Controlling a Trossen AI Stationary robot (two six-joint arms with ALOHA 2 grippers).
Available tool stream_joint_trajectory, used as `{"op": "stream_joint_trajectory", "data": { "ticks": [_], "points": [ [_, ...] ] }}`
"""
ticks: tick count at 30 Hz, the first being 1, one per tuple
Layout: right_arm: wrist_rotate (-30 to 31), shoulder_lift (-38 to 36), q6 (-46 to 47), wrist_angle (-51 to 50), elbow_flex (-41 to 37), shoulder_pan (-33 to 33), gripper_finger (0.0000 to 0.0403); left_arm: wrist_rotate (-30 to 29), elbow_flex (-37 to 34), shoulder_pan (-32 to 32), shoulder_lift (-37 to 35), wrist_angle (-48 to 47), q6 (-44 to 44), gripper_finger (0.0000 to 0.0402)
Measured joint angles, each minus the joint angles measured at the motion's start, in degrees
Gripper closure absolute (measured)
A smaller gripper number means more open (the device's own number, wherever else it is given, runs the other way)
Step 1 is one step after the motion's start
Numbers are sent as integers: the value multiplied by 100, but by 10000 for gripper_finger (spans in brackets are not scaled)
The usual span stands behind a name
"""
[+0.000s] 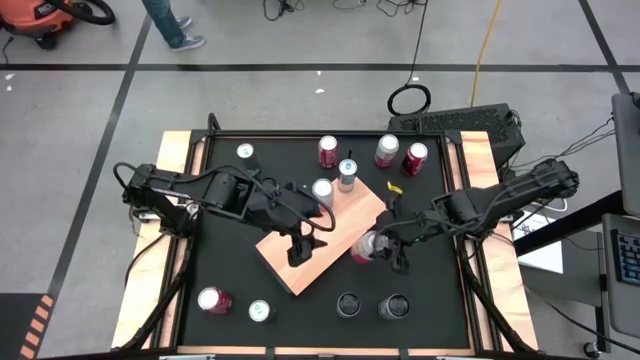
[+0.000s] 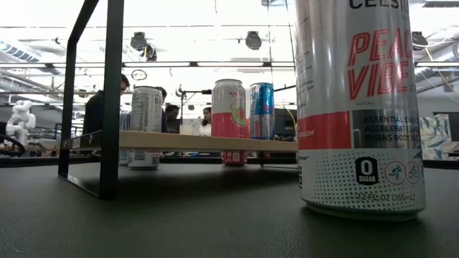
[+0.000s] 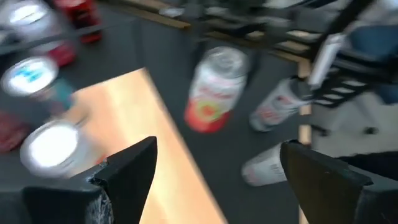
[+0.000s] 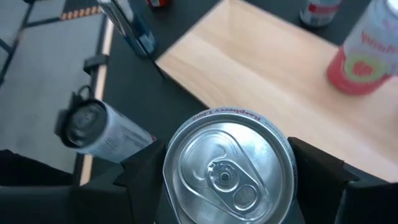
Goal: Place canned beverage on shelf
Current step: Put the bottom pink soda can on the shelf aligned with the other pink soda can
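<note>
We see the shelf point(image 1: 320, 235), a flat rectangular board of pale, smooth wood with a thin dark edge, lying askew on the matte black worktop point(image 1: 230, 250). In the low view it stands raised a little above the worktop on a slim black metal frame point(image 2: 107, 100).

On the shelf's far corner stand two cylindrical metal cans: a silver-topped can point(image 1: 322, 190) and, just beside it, a slim blue can point(image 1: 347, 174). Beyond the shelf, further cans stand on the worktop, among them a red can point(image 1: 328, 151), a pale pink can point(image 1: 387, 150) and another red can point(image 1: 415, 158). In front of the shelf stand two dark cans point(image 1: 349, 304) and a red can and a light-topped one point(image 1: 213, 300).

The right gripper point(image 1: 385, 250) is at the shelf's right edge, and its fingers clasp a pink-and-white beverage can point(image 1: 365, 245) on both sides. In the right wrist view we see the can's shiny aluminium lid with its pull tab point(image 4: 229, 168) between the two dark fingers; the can is beside the shelf, not on it.

The left gripper point(image 1: 303, 245) hangs over the middle of the shelf with its fingers spread wide and nothing between them; in the left wrist view its dark, angular fingers point(image 3: 134, 165) frame the bare wood.
</note>
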Motion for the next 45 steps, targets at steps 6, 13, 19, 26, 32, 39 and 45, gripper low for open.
{"op": "stream_joint_trajectory", "data": {
  "ticks": [6, 13, 19, 26, 32, 39, 45],
  "points": [
    [0, 0, -196, -6, 381, 0, 145, 351, 0, 20, 0, 550, 404, 61],
    [12, 0, -326, -5, 866, -69, 145, 310, 0, 208, 0, 631, 104, 61],
    [15, -2, -610, -7, 1270, -205, 145, 397, 0, 215, 70, 600, 150, 61],
    [-5, -7, -820, -11, 1524, -390, 145, 476, -4, 291, 157, 534, 290, 43],
    [-15, -7, -861, 40, 1563, -470, 145, 473, -7, 458, 380, 643, 264, 5],
    [-17, -7, -855, 111, 1561, -481, 145, 489, -7, 525, 561, 805, 453, 3],
    [-20, -7, -765, 361, 1563, -481, 145, 496, -7, 583, 758, 1089, 583, 3]
  ]
}}
